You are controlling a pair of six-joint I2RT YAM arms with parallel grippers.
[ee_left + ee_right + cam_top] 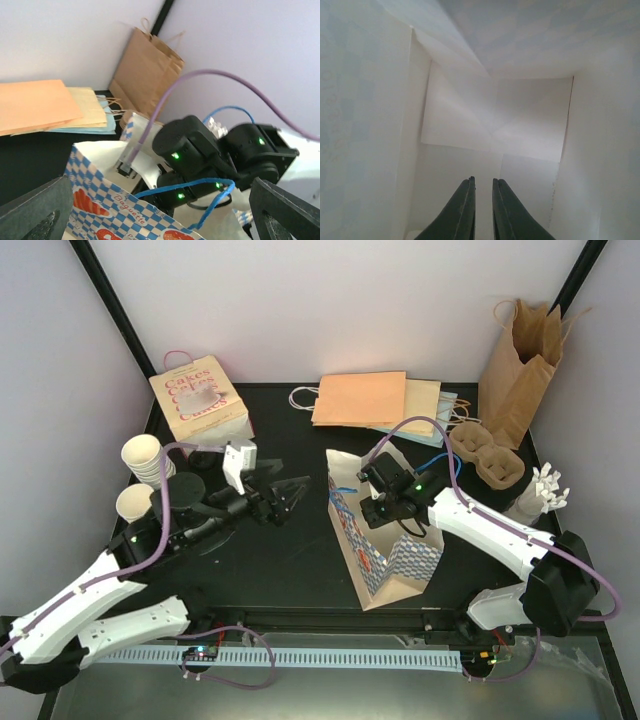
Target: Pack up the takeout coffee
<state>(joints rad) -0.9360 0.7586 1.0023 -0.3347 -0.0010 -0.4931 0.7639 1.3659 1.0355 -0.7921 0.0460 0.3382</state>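
Note:
Ribbed cream paper cups stand at the table's left edge: a stack [145, 455] and a single cup [133, 502]. Black lids [185, 488] lie beside them. A blue-checked paper bag [385, 560] stands upright in the middle, its printed side [110, 200] close in the left wrist view. My left gripper [290, 495] hovers just left of the bag, open wide and empty, its fingers [35, 210] at the frame's edges. My right gripper [483, 185] reaches down inside the bag, its jaws almost together with only a thin slit and nothing between them.
A "Cakes" bag [200, 400] stands at the back left. Flat orange and tan paper bags [365, 398] lie at the back. A brown paper bag [520, 370] stands in the right corner, with a cardboard cup carrier [487, 455] in front of it.

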